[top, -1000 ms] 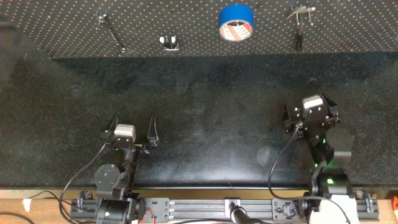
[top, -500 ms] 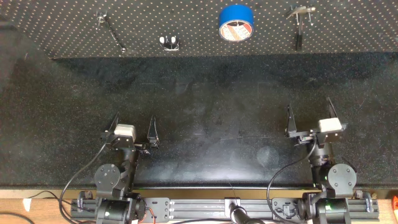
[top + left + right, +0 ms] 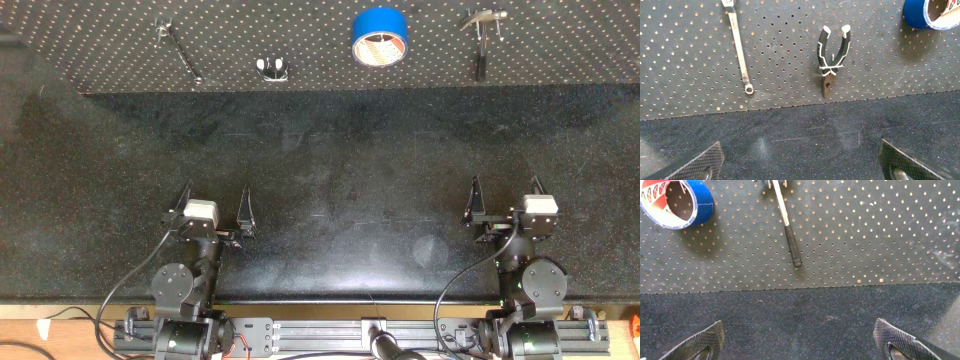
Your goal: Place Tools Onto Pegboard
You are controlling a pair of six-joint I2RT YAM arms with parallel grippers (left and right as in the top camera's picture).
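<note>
Spread wide and holding nothing, low over the black mat (image 3: 330, 150): left gripper (image 3: 216, 195), right gripper (image 3: 505, 188). Hanging on pegboard (image 3: 300, 30): wrench (image 3: 178, 50), pliers (image 3: 271, 68), blue tape (image 3: 380, 37), hammer (image 3: 482, 40).

Hammer (image 3: 787, 227) hung on pegboard (image 3: 865, 240); tape (image 3: 701, 207) hung near it, apart. Mat (image 3: 800, 305) adjoined the board. Gripper (image 3: 797, 330) fingers spread wide.

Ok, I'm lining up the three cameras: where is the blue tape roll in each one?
Top view: tape roll on the pegboard, between pliers and hammer.
Left wrist view: tape roll beyond the pliers from the wrench, cut by the frame.
Right wrist view: tape roll beside the hammer.
Shared landmark: the pegboard's edge against the black mat.
</note>
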